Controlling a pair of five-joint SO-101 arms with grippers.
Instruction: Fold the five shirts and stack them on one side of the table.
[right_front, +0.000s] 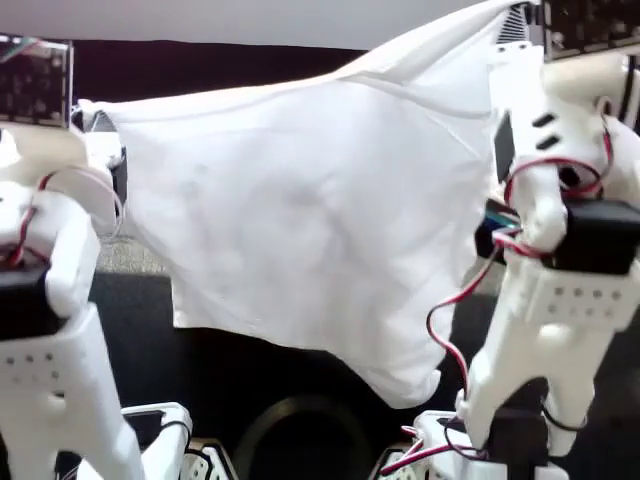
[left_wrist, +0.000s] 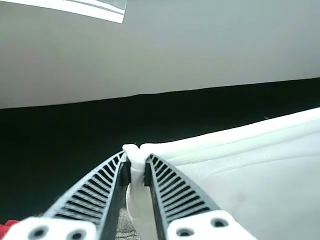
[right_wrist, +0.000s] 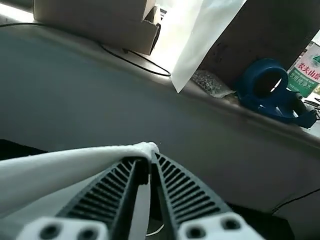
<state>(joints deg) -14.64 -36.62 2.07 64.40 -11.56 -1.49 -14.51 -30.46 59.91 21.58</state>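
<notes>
High camera sits close behind and above the two arm bases, facing forward: left arm (right_front: 50, 300) and right arm (right_front: 560, 280) flank the picture, and the white shirt (right_front: 300, 220) hangs spread between them. The left wrist camera sits low behind the left gripper (left_wrist: 137, 172), looking out along its fingers. The shirt edge is pinched between the jaws, with a dark surface (left_wrist: 60, 135) and grey wall (left_wrist: 175, 50) beyond them. The right wrist camera has the same seat behind the right gripper (right_wrist: 150, 167), tilted upward. A shirt corner is clamped between the jaws, with a ledge (right_wrist: 100, 55), cardboard box (right_wrist: 95, 20) and blue object (right_wrist: 270, 90) far beyond them. All three views share the shirt's top edge.
</notes>
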